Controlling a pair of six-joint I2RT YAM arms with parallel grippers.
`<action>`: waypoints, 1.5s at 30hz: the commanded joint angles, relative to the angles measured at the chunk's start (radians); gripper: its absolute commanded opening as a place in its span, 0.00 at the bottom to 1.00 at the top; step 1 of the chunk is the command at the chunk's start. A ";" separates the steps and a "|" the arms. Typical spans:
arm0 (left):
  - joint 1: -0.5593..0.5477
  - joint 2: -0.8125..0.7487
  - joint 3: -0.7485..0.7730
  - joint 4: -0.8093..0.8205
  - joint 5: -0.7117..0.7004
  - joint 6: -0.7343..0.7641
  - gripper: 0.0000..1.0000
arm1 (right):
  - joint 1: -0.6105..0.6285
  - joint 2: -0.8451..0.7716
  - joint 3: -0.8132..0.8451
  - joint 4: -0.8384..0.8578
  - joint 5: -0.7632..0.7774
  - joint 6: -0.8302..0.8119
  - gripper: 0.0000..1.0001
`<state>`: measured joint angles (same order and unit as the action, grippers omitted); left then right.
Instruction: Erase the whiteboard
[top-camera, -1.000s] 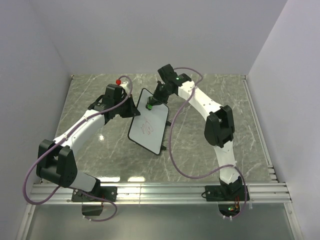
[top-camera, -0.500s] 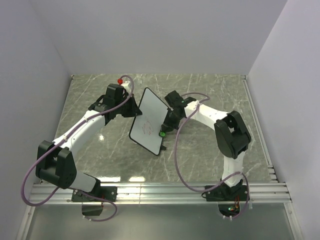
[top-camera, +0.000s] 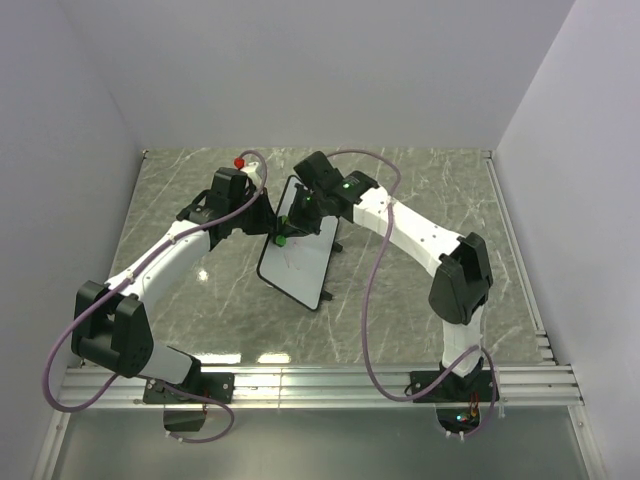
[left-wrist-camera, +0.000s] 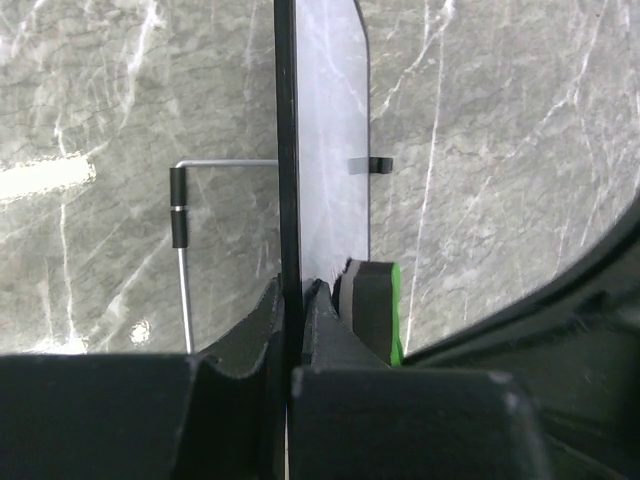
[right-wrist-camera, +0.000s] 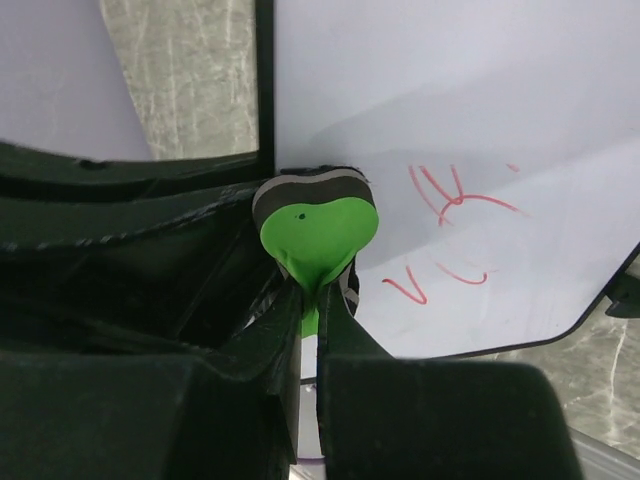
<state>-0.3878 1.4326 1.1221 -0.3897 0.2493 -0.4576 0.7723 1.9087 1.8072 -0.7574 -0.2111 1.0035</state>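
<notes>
The whiteboard (top-camera: 300, 258) stands tilted on the table, white with a thin black frame. Faint red scribbles remain on its face (right-wrist-camera: 450, 225). My left gripper (top-camera: 262, 218) is shut on the board's left edge; in the left wrist view the jaws (left-wrist-camera: 297, 300) clamp the black frame edge-on. My right gripper (top-camera: 293, 222) is shut on the green eraser (top-camera: 282, 240), squeezing it. In the right wrist view the eraser (right-wrist-camera: 318, 232) presses against the board near its left edge, left of the scribbles. The eraser also shows beside my left fingers (left-wrist-camera: 375, 308).
The board's wire stand (left-wrist-camera: 180, 215) shows behind it in the left wrist view. A red-tipped part sits on my left arm's wrist. Grey walls enclose the marble table (top-camera: 430, 200) on three sides.
My right gripper swept the eraser from the board's top down to its lower right, then back up to the upper left edge. The scribbles look fainter. My left arm held still.
</notes>
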 joint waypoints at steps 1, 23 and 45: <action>-0.025 0.012 -0.044 -0.129 -0.051 0.111 0.00 | 0.002 0.049 0.052 0.053 0.007 0.014 0.00; -0.025 -0.011 -0.058 -0.109 -0.047 0.112 0.00 | -0.068 0.033 -0.289 0.071 0.035 -0.054 0.00; -0.036 -0.015 -0.059 -0.110 -0.067 0.117 0.00 | -0.019 0.070 -0.153 0.079 -0.027 0.020 0.00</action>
<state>-0.3855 1.4075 1.0855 -0.4103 0.2131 -0.4606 0.7029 2.0033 1.8221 -0.6643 -0.2150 1.0267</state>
